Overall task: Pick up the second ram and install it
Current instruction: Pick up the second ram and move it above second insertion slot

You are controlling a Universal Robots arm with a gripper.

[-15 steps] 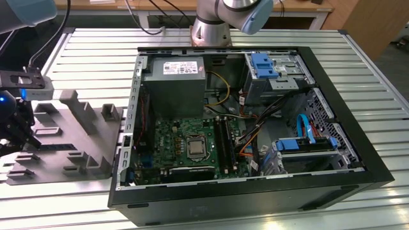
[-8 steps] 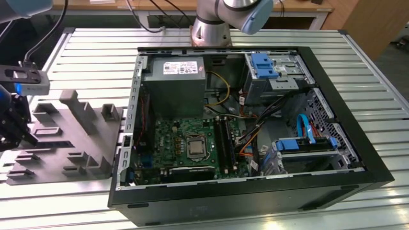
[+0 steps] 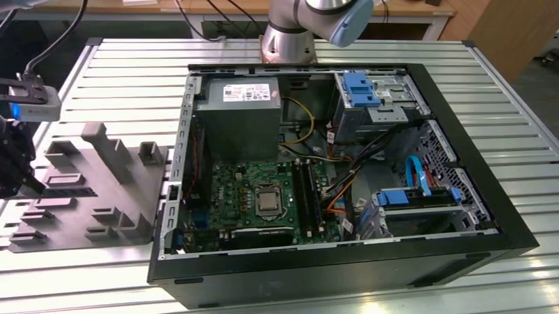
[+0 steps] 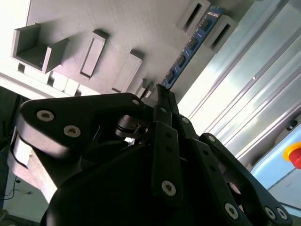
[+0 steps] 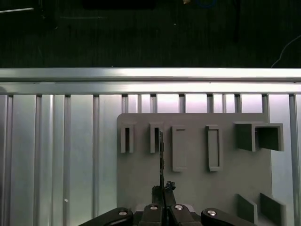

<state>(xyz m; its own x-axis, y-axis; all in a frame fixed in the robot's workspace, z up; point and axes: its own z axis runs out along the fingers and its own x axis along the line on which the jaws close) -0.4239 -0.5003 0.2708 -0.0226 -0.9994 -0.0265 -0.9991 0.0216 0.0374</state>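
Holding second ram (image 4: pixel 190 44) above grey fixture (image 5: pixel 197 188), pincer (image 4: pixel 163 94).

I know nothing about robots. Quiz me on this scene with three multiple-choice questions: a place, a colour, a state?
1. Where is the second ram? A in a motherboard slot; B above the grey fixture; C on the floor.
2. What colour are the drive-bay clips? A red; B blue; C yellow.
3. The tool is: A wide open; B holding a cable; C shut on the ram's end.
Answers: 1 B, it is held above the fixture's blocks in both wrist views; 2 B, blue in the exterior view; 3 C, it pinches the stick in the second wrist view.
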